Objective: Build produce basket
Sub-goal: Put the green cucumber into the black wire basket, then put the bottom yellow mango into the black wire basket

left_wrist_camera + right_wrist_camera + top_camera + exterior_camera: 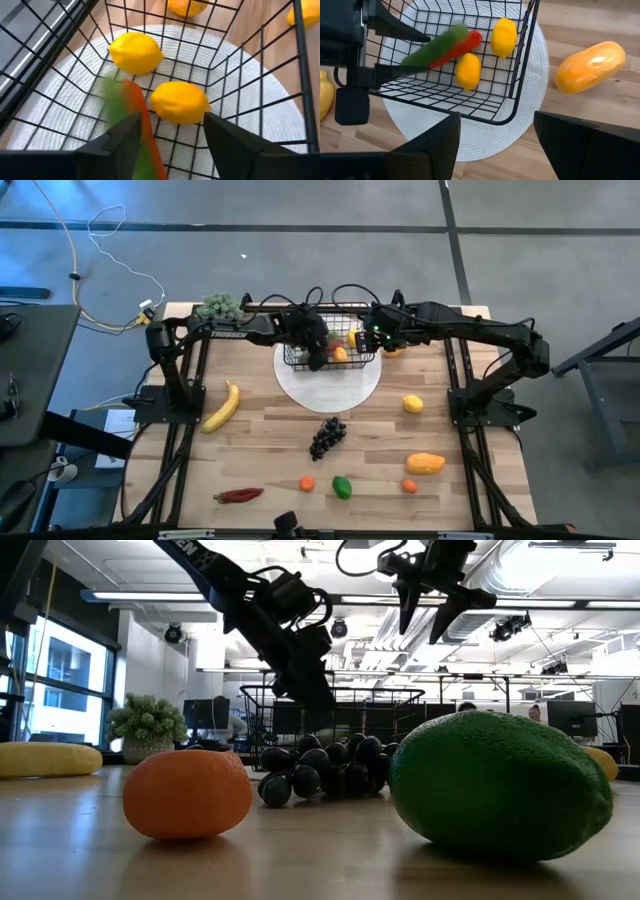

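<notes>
1. My left gripper (316, 352) hangs over the black wire basket (300, 360), fingers spread, with a blurred green thing and a red chilli (442, 46) between them and the mesh floor. I judge the green one is dropping free; I cannot tell whether a finger touches it.
2. The chilli lies directly below that gripper, long axis slanting across the basket, beside two lemons (135, 52) already inside.
3. The basket sits on the round white plate (330, 388).
4. My right gripper (385, 335) waits just beside the basket, fingers apart and empty.
5. Loose produce lies toward the table's front: the grape bunch (328, 436) is closest to the basket and central, the banana (222, 407) nearer the left arm, the mango (425, 464) nearer the right.
</notes>
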Motion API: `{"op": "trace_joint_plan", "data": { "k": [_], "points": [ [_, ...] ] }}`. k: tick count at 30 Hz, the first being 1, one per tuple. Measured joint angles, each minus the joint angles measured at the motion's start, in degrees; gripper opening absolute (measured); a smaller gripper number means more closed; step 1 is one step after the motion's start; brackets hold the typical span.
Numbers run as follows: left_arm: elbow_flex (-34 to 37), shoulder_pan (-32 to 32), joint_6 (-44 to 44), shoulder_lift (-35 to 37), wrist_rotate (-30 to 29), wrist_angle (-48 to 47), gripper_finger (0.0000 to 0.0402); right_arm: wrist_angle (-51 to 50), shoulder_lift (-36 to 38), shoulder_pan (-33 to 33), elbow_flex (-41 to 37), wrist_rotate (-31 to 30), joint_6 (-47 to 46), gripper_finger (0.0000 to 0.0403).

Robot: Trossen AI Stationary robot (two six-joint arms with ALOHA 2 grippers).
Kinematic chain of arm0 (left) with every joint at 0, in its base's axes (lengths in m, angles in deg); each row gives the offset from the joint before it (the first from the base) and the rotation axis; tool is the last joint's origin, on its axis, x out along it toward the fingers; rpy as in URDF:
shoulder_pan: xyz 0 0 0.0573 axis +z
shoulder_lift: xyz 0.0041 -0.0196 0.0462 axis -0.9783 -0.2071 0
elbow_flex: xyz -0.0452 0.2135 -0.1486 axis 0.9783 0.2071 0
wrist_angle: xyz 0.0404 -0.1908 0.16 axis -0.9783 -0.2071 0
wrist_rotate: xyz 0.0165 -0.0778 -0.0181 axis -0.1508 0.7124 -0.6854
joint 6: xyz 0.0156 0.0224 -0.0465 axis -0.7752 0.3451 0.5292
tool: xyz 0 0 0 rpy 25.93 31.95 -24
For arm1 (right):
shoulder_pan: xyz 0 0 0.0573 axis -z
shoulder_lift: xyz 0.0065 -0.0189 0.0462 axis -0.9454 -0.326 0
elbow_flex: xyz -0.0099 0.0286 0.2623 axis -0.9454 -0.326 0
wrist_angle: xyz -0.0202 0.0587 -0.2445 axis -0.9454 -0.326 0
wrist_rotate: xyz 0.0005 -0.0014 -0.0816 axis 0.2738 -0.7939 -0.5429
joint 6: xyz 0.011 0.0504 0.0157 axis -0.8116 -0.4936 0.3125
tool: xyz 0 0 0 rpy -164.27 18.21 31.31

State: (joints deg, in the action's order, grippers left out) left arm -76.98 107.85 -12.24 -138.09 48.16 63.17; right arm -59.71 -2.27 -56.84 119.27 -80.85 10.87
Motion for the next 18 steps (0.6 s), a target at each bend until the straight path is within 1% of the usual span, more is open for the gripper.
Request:
{"op": "trace_joint_plan", "data": {
  "k": [4,8,18],
  "points": [
    [0.0,0.0,0.4,0.3,0.1,-0.3,0.0223,0.0,0.0,-0.5,0.0,2.1,0.0,0.0233],
    [0.0,0.3,0.4,2.4,0.0,-2.6,0.0227,-0.1,0.0,-2.7,0.0,2.3,-0.1,0.0233],
    [0.0,1.1,-1.5,13.1,-0.4,-11.3,0.0225,-0.9,0.0,-11.5,0.0,3.4,-5.5,0.0233]
  ]
}}
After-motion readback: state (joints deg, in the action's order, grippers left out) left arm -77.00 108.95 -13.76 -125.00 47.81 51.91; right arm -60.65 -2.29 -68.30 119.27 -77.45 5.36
